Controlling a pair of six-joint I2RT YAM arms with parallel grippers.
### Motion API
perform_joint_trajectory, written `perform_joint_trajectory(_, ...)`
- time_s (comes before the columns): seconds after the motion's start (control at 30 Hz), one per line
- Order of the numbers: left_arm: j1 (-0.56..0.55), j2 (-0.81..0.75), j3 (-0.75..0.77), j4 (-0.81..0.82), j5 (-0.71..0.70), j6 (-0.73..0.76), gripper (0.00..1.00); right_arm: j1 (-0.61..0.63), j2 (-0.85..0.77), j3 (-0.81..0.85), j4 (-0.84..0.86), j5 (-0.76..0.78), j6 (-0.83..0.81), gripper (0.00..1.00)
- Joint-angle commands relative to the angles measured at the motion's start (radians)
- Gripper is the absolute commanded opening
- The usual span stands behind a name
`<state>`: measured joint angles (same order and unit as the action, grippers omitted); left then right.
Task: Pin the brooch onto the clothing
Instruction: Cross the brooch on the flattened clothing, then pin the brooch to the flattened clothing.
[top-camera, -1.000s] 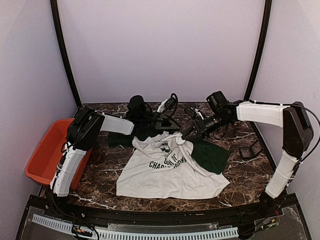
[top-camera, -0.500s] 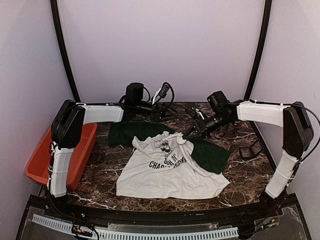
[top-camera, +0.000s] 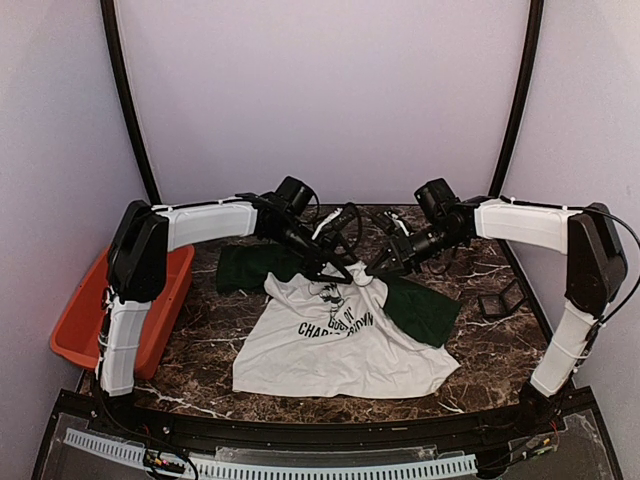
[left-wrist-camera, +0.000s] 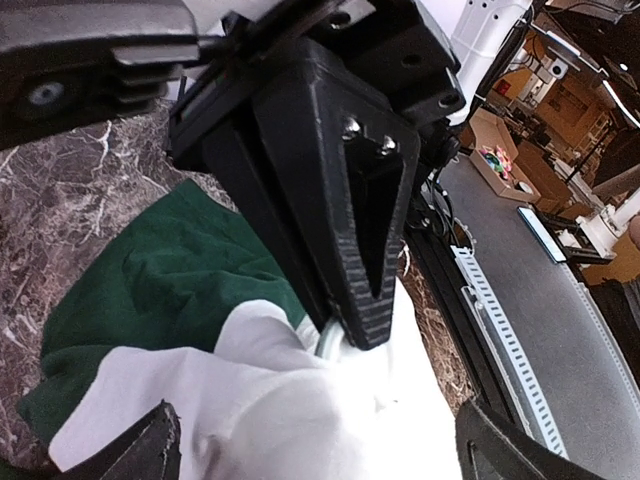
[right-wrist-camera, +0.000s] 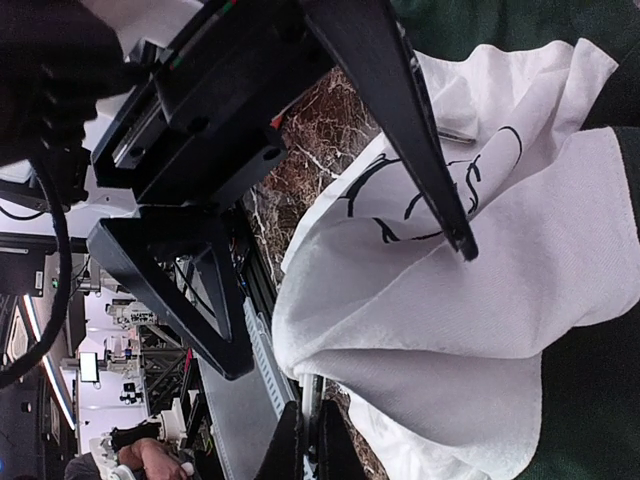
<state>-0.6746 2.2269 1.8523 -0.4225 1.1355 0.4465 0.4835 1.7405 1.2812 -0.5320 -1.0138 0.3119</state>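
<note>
The clothing (top-camera: 335, 340), a white T-shirt with dark green sleeves and a black print, lies spread on the marble table. My right gripper (top-camera: 373, 272) is at its collar end, shut on the brooch (right-wrist-camera: 314, 395), a thin white piece seen edge-on. A raised fold of white cloth (right-wrist-camera: 450, 320) drapes over the brooch. My left gripper (top-camera: 340, 262) faces it from the left, open wide, its fingertips (left-wrist-camera: 160, 445) straddling that fold (left-wrist-camera: 260, 400). In the left wrist view the right gripper's finger (left-wrist-camera: 345, 200) presses down beside the brooch's pale curved rim (left-wrist-camera: 329, 340).
An orange bin (top-camera: 95, 310) stands at the table's left edge behind the left arm. A small black stand (top-camera: 500, 298) sits at the right. Cables (top-camera: 350, 215) hang from the grippers. A green sleeve (top-camera: 425, 310) spreads under the right arm.
The left arm lifted toward the back of the table, then swung forward and right to the fold by the right gripper, its jaws opening wider. The right arm has stayed put.
</note>
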Motion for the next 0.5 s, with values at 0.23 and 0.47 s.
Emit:
perform_joint_trajectory(0.23, -0.015, 0.028, 0.064, -0.125, 0.013, 0.082, 0.85, -0.003, -0.008, 0.011, -0.004, -0.012, -0.026, 0.0)
perform_joint_trajectory(0.47, 0.013, 0.028, 0.082, -0.117, 0.078, 0.051, 0.72, -0.003, 0.002, -0.003, -0.005, -0.006, -0.036, 0.0)
